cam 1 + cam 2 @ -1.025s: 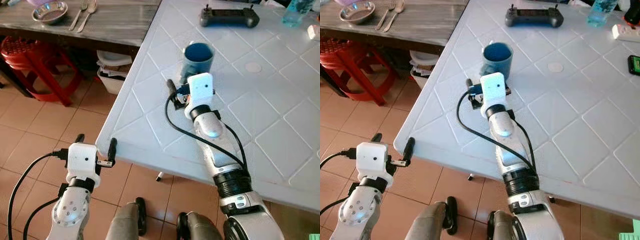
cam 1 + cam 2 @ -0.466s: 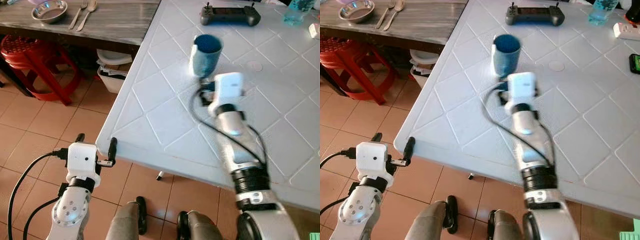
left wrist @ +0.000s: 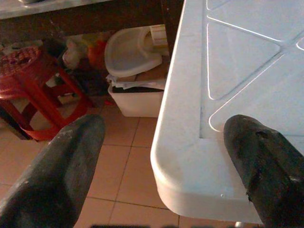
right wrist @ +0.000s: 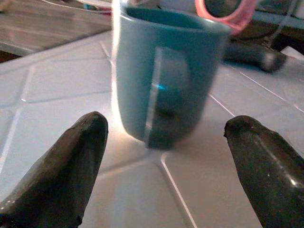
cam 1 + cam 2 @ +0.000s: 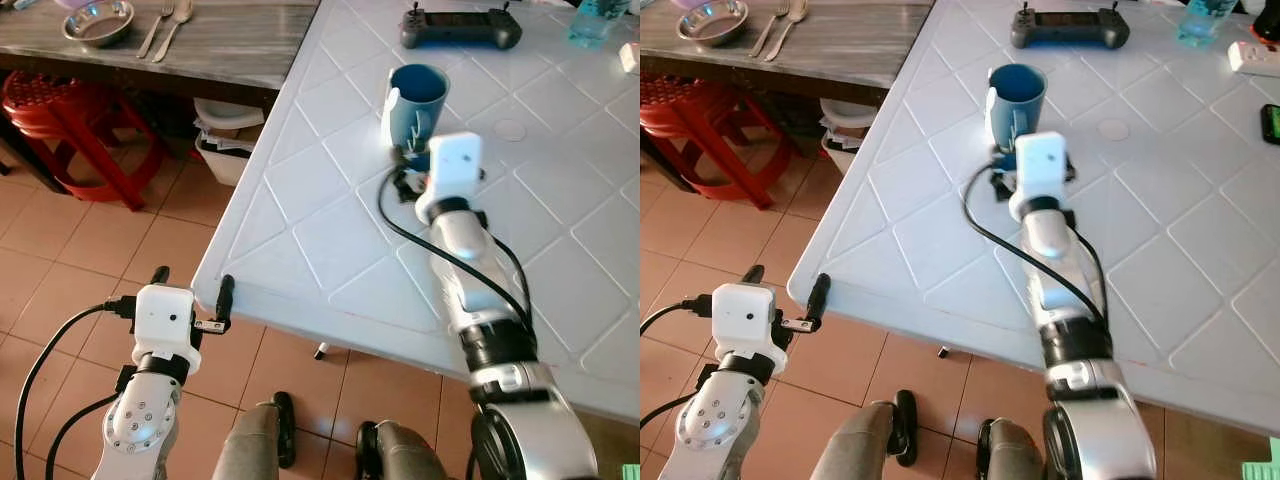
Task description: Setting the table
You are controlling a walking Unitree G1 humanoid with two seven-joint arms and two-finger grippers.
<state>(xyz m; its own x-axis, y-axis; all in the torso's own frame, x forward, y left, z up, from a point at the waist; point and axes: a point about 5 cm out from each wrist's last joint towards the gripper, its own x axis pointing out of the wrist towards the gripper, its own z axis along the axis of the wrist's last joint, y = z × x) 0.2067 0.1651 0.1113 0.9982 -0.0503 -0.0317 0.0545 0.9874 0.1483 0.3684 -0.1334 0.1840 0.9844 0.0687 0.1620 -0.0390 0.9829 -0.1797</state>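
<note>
The blue mug (image 5: 416, 102) stands upright on the white desk (image 5: 560, 230), upper centre of the frame, handle turned toward the right gripper (image 4: 161, 161). That gripper rests just short of it, fingers spread wide. The left gripper (image 5: 190, 290) hangs at the desk's near corner, lower left, fingers also wide apart.

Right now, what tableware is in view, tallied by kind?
Mugs: 1, the blue mug on the white table
Bowls: 1, the metal bowl on the wooden table
Forks: 1, the fork beside the bowl
Spoons: 1, the spoon next to the fork
Total: 4
</note>
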